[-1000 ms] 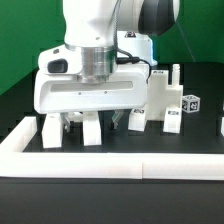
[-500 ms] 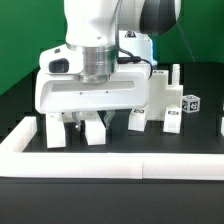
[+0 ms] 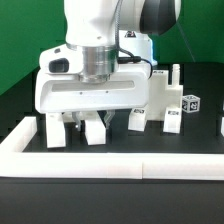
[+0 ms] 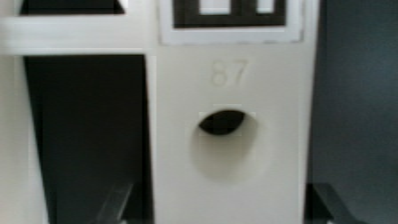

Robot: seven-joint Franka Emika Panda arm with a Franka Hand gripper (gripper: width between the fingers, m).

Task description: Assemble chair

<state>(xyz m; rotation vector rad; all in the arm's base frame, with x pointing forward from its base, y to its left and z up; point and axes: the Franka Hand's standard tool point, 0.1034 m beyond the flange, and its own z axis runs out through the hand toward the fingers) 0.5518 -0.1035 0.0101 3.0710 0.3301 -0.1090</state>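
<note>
Green backdrop (image 3: 22,40), black tabletop (image 3: 110,205), long white border wall (image 3: 150,168) in front

White arm (image 3: 95,20), ribbed silver wrist collar (image 3: 97,63), dark joint cap (image 3: 160,15), boxy white housing (image 3: 95,95), black cable (image 3: 140,62), dark fingers (image 4: 112,207).

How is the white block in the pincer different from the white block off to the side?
The middle block is squeezed in the pincer. The side block, at the exterior view's left, is joined to the middle block by a white crossbar. The side block is partly hidden by the gripper housing, while the middle block is partly hidden by the fingers. Both are white, blocky and just behind the wall.
</note>
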